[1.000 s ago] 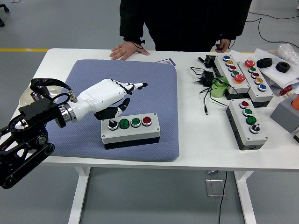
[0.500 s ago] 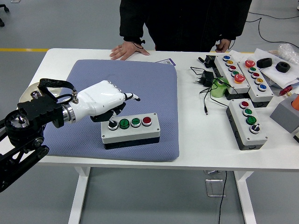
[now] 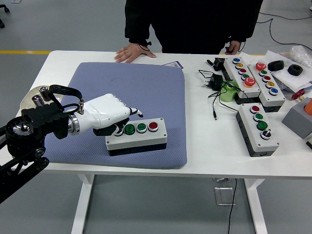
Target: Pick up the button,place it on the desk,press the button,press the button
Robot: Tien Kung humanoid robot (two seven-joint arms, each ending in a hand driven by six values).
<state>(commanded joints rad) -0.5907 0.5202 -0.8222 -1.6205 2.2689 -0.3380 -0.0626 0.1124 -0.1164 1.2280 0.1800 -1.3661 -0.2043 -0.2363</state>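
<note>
A grey button box with a black knob, two green buttons and a red button lies on the blue-grey mat near its front edge. My left hand, white with black fingertips, has its fingers curled and rests on the box's left end, covering the black knob. One fingertip points right, just above the first green button. The hand grasps nothing. My right arm is out of view.
A person stands at the far side with one hand flat on the table. Several more button boxes, cables and small parts lie at the right. A round plate sits at the left edge.
My left hand has curled its fingers, turned palm down and lowered onto the left end of the button box. The box has not moved.
</note>
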